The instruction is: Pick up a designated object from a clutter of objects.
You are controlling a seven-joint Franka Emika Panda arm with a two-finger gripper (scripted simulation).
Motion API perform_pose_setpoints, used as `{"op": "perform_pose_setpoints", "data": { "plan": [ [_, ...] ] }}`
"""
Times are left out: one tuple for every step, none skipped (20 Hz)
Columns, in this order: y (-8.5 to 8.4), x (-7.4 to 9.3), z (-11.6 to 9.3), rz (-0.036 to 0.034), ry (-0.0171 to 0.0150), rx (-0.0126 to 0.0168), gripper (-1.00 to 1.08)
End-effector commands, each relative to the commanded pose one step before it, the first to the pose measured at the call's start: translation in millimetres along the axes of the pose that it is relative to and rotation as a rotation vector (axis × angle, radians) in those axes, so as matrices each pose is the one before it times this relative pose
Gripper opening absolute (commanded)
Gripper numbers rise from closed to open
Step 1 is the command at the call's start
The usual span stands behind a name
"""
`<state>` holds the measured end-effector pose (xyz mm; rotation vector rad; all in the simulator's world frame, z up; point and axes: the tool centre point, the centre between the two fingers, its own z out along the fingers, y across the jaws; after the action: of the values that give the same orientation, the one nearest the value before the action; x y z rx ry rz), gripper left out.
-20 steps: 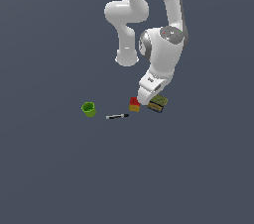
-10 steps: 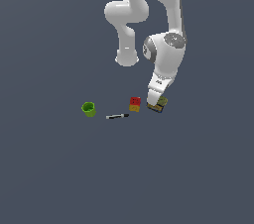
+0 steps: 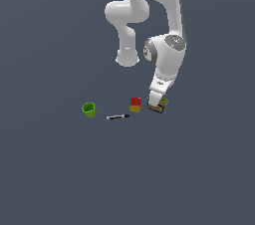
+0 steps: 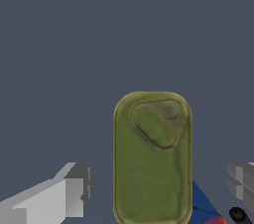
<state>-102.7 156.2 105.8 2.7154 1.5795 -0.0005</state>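
The work surface (image 3: 45,179) I am viewing is a flat, uniform dark grey-blue plane with no visible edges. Going from the exterior view's left, I note a green cup (image 3: 89,109) standing upright, well apart from the rest. Next comes a thin black pen (image 3: 117,117) lying flat, its far end near a red-and-yellow block (image 3: 135,104). Just beside that block, toward the exterior view's right, sits the can (image 3: 158,105) with the olive-green top, directly beneath the white arm (image 3: 167,59), which descends steeply onto it. In the wrist view the can's olive top (image 4: 152,158), with its pull-tab recess, fills the space between the two grey fingers (image 4: 74,193), and a strip of another, blue object shows along one edge. The gripper (image 4: 156,191) is spread wide, straddling the can; a clear gap remains on both sides between each finger and the can, so nothing is grasped.
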Motion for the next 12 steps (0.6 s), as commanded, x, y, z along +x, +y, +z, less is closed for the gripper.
{"op": "perform_pose_setpoints", "data": {
  "plan": [
    [-0.40,-0.33,6.14,-0.00057,-0.00027,0.00058,1.00],
    [-0.29,0.03,3.56,-0.00079,0.00026,0.00015,1.00],
    [-0.23,-0.02,4.08,-0.00065,0.00020,0.00011,1.00],
    [-0.21,-0.03,4.58,-0.00066,0.00019,0.00008,1.00],
    [-0.19,-0.02,4.90,-0.00067,0.00017,0.00005,1.00],
    [-0.10,-0.04,4.48,-0.00048,0.00009,0.00000,1.00],
    [-0.08,-0.01,3.92,-0.00048,0.00006,-0.00003,1.00],
    [-0.07,0.02,3.37,-0.00048,0.00003,-0.00006,1.00],
    [-0.07,0.04,2.83,-0.00048,-0.00001,-0.00010,1.00],
    [0.10,-0.09,2.32,0.00000,0.00000,0.00000,1.00],
    [-0.09,0.08,1.77,-0.00046,-0.00007,-0.00015,1.00],
    [0.06,-0.05,1.28,0.00000,0.00000,0.00000,1.00]
  ]
}}
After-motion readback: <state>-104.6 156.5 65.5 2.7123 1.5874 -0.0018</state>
